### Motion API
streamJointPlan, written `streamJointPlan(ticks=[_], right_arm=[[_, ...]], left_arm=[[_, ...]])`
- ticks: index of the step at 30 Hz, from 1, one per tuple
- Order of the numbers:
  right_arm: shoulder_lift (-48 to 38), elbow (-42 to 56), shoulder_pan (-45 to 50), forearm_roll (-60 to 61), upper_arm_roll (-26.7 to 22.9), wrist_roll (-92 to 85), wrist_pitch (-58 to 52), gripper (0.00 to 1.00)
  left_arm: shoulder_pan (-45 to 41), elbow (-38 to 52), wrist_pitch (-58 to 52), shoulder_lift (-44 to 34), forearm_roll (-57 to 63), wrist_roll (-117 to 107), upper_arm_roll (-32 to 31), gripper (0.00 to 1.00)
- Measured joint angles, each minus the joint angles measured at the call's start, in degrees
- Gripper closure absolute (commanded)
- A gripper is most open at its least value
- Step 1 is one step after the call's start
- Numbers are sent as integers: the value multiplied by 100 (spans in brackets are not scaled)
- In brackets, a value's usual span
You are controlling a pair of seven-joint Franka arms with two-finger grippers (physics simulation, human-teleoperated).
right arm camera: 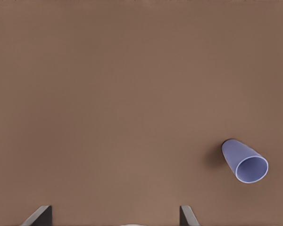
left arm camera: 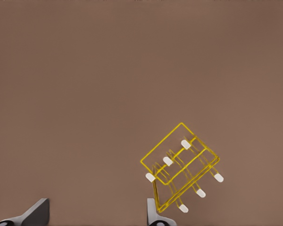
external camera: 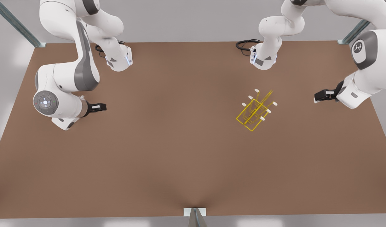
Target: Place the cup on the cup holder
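Standing upright on the brown table (right arm camera: 108, 94), the lavender-blue cup (right arm camera: 243, 165) is seen just beside the right gripper (right arm camera: 115, 217), whose 2 fingers are spread apart and hold nothing. The yellow wire cup holder (external camera: 255, 110) is stood near the left gripper (external camera: 321, 95), likewise spread and unladen.

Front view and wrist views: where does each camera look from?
Front view: above, looking down at the table; both arms show.
Left wrist view: on left arm, over the cup holder; open left gripper shows.
Right wrist view: on right arm, over the cup; open right gripper shows.
Shared: front and left wrist see the cup holder.
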Motion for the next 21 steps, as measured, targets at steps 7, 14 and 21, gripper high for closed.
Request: streamJointPlan(ticks=[7, 14, 21], right_arm=[[-210, -648, 390, -110, -672, -194, -42, 0], [-1126, -3086, 536, -697, -1372, -549, 419, 0], [-1228, -4365, 691, -1227, -2396, -917, 2035, 0]], left_arm=[[-61, 7, 435, 148, -143, 80, -44, 0], [-64, -9, 569, 168, -152, 127, -70, 0], [-80, -18, 629, 211, -140, 145, -72, 0]])
